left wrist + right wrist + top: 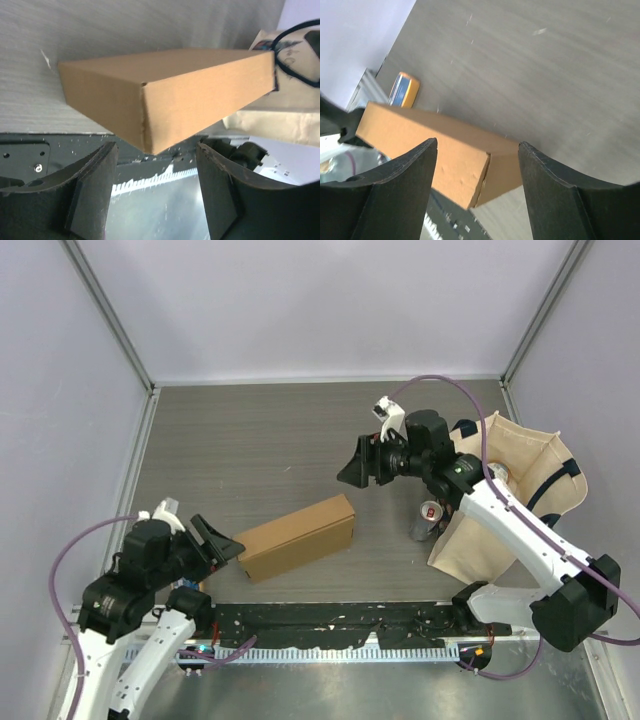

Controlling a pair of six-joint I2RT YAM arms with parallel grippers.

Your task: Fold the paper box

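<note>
Item count: one paper box (pixel 298 537), folded shut into a shallow closed carton. It lies flat on the table (pixel 260 440), near the front edge, angled with its right end farther back.

Two claws are present. The left claw (pixel 232 545) has its jaws spread, just beside the box's left corner (contact cannot be confirmed). The right claw (pixel 350 465) also has its jaws spread and holds nothing, apart from the box.

Other items: one cloth bag (pixel 520 490) at the right, one small can (pixel 432 512) beside it, one orange-and-blue packet (pixel 403 90).
</note>
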